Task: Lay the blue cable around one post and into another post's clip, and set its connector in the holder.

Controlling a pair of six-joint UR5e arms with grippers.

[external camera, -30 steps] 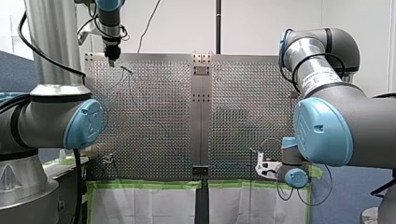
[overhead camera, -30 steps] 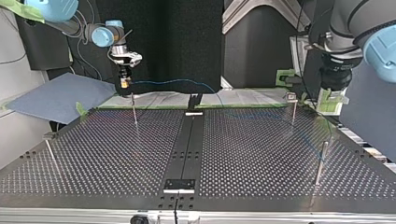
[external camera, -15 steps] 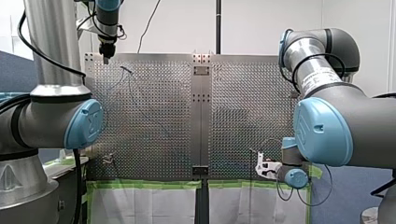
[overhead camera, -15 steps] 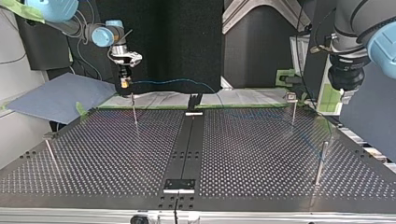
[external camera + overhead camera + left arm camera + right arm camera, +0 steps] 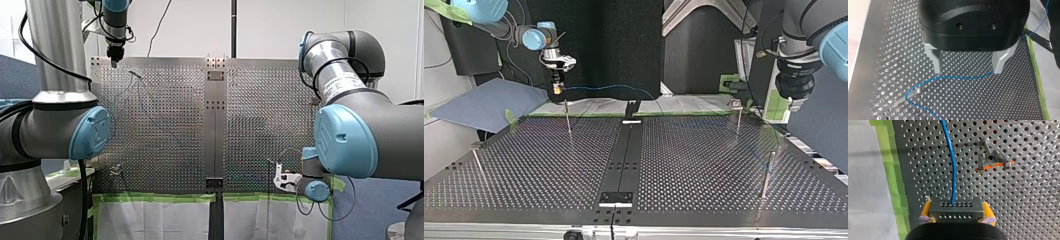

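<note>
Bright, even light fills the front view, the table (image 5: 260, 100) gleams softly, and the top view's upper middle lies dark.

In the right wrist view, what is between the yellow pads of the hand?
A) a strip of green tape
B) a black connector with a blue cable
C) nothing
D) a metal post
B: the right hand is shut on the black connector, and the blue cable runs out of it over the table.

The cable (image 5: 954, 170) is blue, its connector (image 5: 955, 212) dark, the tape (image 5: 889, 157) green, the table (image 5: 1023, 205) silver.
</note>
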